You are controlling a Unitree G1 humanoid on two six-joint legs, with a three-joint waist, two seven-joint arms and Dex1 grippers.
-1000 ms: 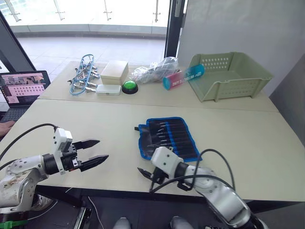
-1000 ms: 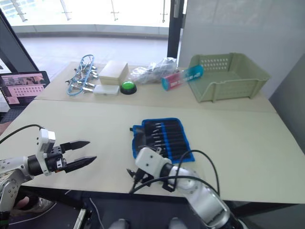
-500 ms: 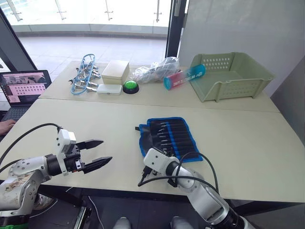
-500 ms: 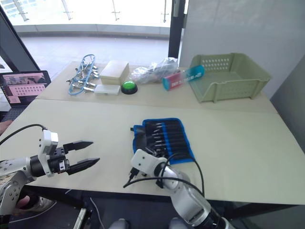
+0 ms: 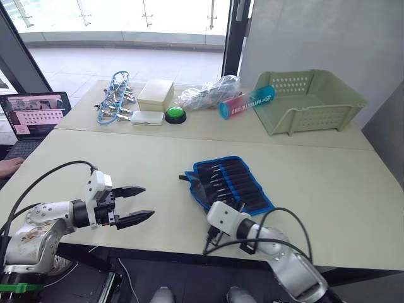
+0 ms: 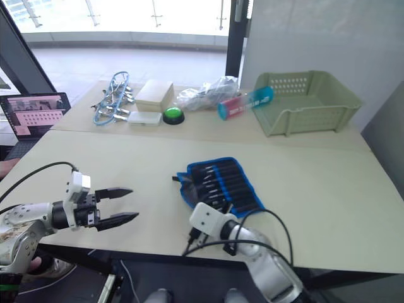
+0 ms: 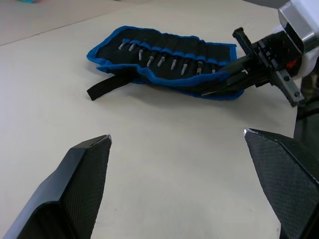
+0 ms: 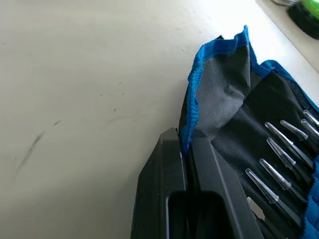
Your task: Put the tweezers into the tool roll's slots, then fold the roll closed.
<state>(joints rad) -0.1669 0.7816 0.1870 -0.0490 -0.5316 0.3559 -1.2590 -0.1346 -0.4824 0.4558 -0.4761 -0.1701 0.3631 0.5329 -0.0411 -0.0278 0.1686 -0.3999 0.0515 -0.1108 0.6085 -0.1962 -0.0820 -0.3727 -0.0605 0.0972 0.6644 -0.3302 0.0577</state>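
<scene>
left tool (image 5: 139, 202): fingers spread wide, hovering | right tool (image 8: 185, 149): fingers pinched together, arm low and forward

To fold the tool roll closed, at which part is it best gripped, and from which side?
Probably the raised blue-edged flap of the tool roll, from the robot's near side: it stands off the table, so fingers slip around it. The right gripper pinches that edge.

Office-like workspace: pale tables (image 5: 126, 158), laptop (image 5: 35, 113), glass-walled balcony behind.

Two pale tables (image 5: 158, 158) stand end to end by a big bright window (image 5: 120, 19) and a grey wall (image 5: 315, 31).
</scene>
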